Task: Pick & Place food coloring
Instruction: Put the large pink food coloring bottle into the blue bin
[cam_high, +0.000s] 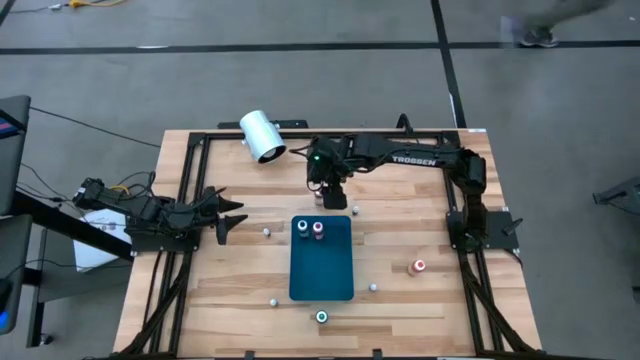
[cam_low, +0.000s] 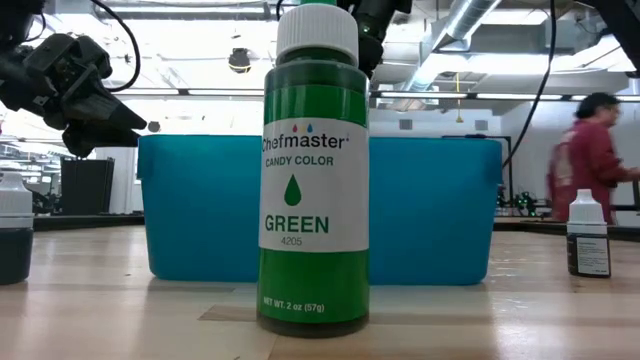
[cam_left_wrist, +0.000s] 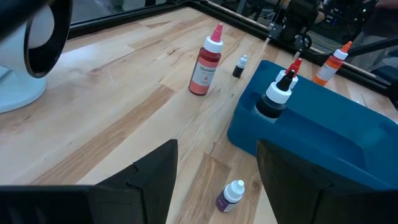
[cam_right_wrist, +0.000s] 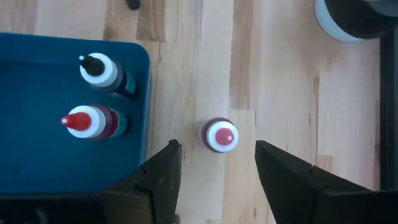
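The food coloring bottles are spread over the table. Two, one dark-tipped (cam_right_wrist: 99, 71) and one red-tipped (cam_right_wrist: 84, 121), stand on the dark blue tray (cam_high: 322, 265). A red-and-white-capped bottle (cam_right_wrist: 219, 135) stands on the wood just beside the tray. My right gripper (cam_right_wrist: 217, 149) hangs above it, pointing down, open; its fingers are still well above the cap. A green bottle (cam_high: 322, 317) stands at the near edge and fills the low view (cam_low: 312, 170). A red-topped bottle (cam_high: 419, 266) stands to the right. My left gripper (cam_high: 228, 218) waits open and empty at the left.
A big white cylinder (cam_high: 262, 136) lies at the far left. Tiny whitish bottles (cam_high: 266, 232), (cam_high: 272, 300), (cam_high: 373, 287) stand around the tray; one small purple one (cam_left_wrist: 230, 194) lies near my left gripper. A dark frame borders the table. A person (cam_low: 590, 150) shows in the room behind.
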